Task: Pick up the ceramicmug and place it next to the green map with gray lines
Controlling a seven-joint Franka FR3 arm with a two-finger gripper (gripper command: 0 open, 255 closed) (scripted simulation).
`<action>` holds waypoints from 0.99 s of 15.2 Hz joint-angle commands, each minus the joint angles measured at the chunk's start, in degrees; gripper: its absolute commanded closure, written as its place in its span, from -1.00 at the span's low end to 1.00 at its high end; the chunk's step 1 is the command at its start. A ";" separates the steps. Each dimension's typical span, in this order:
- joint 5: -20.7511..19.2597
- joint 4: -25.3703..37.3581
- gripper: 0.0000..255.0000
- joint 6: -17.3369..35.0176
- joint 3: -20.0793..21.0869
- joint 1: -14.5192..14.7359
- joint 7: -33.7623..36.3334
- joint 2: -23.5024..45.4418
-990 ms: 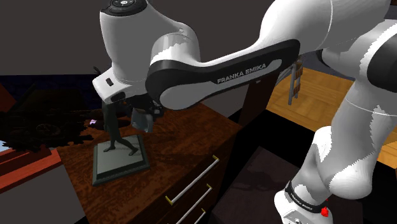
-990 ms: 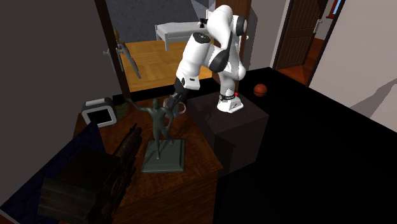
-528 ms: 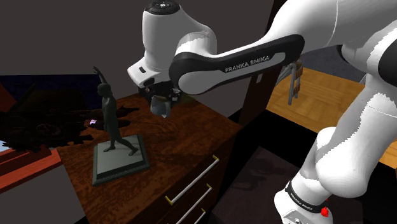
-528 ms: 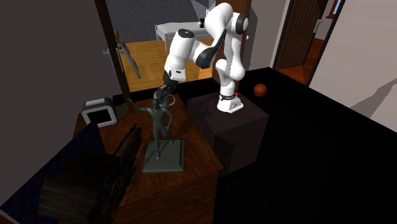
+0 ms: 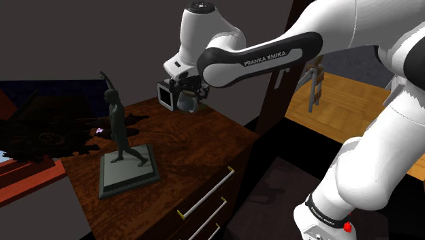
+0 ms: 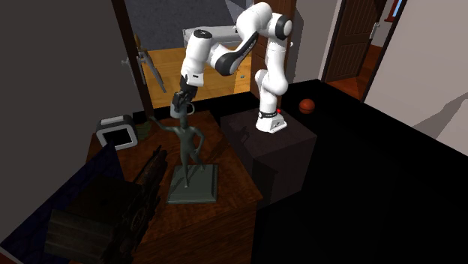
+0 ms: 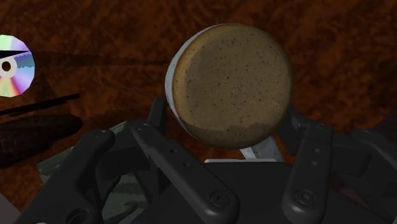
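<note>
My gripper (image 7: 226, 121) is shut on the mug (image 7: 230, 83), a mug with a brown speckled base, a pale wall and a pale handle. The mug's base faces the wrist camera, with a black finger (image 7: 156, 118) on each side of it. In the shoulder view the gripper (image 5: 178, 97) holds the mug (image 5: 189, 102) in the air over the far part of the wooden dresser top (image 5: 197, 150). In the second exterior view the gripper (image 6: 182, 99) hangs just behind the statue's head. A dark greenish flat thing (image 6: 142, 129), perhaps the map, lies near the dresser's far left corner.
A dark figure statue (image 5: 118, 129) with one arm raised stands on a grey base (image 5: 129, 174). A shiny disc (image 7: 14, 65) lies on the wood. A white-framed box (image 6: 116, 135) sits by the dresser's far left corner. Dark clutter (image 6: 112, 210) covers the near end in the second exterior view.
The arm has swung to the shoulder view's right and upward with the mug in the gripper, away from the statue toward the dresser's far side. The hand has turned.
</note>
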 commanded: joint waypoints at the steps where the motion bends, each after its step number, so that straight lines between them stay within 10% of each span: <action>1: 0.63 -0.47 1.00 1.20 -1.66 -1.32 -3.16 -0.20; 15: 5.91 3.34 1.00 6.23 -11.81 -9.81 -23.94 4.10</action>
